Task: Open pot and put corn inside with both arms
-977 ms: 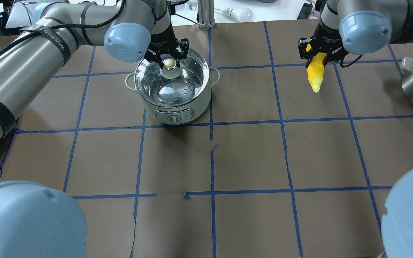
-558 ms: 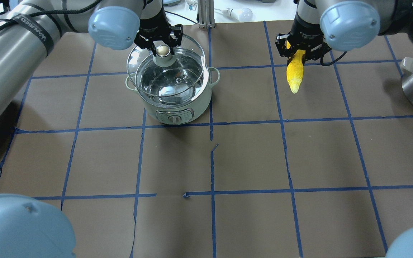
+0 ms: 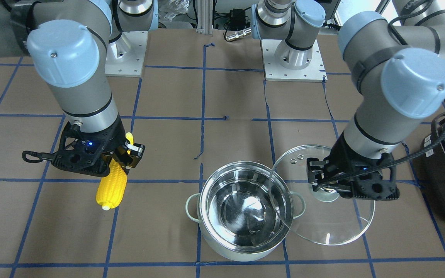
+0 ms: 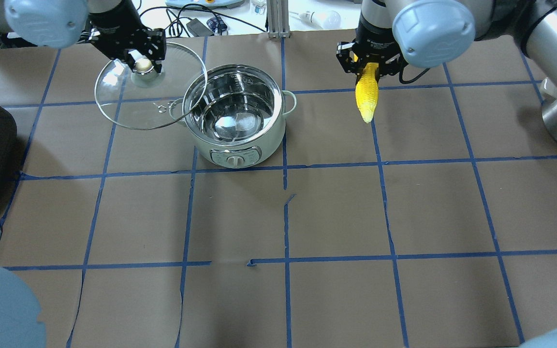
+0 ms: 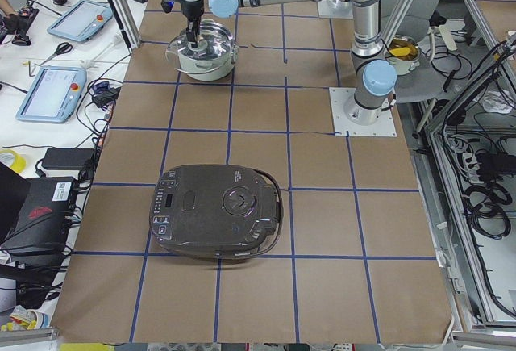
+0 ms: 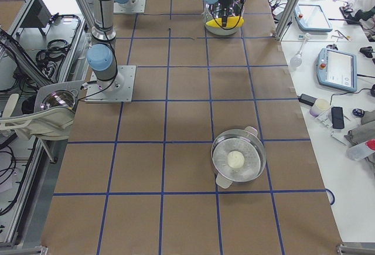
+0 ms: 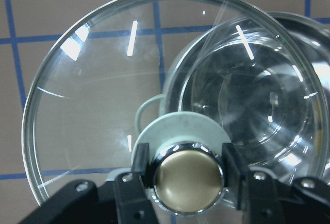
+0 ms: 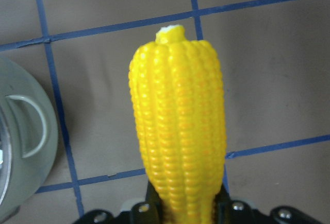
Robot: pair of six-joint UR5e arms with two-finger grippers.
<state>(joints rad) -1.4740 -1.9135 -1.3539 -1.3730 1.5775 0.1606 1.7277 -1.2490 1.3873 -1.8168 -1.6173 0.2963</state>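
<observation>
Left gripper (image 4: 142, 62) pinches the knob (image 7: 188, 176) of the glass lid (image 4: 128, 104), held just beside the open pot (image 4: 259, 140), while right gripper (image 4: 368, 67) pinches the corn (image 4: 367, 94), thick end down, above the table (image 4: 336, 212) on the pot's other side.

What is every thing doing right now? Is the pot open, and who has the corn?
pot: open, upright on the table, nothing inside.
lid: off the pot, held up by its knob beside the pot, its edge overlapping the rim.
corn: held in the air, thick end pointing down, not in the pot.
left gripper: shut on the lid's knob.
right gripper: shut on the corn's narrow end.
black cooker: closed, sitting on the table.
</observation>
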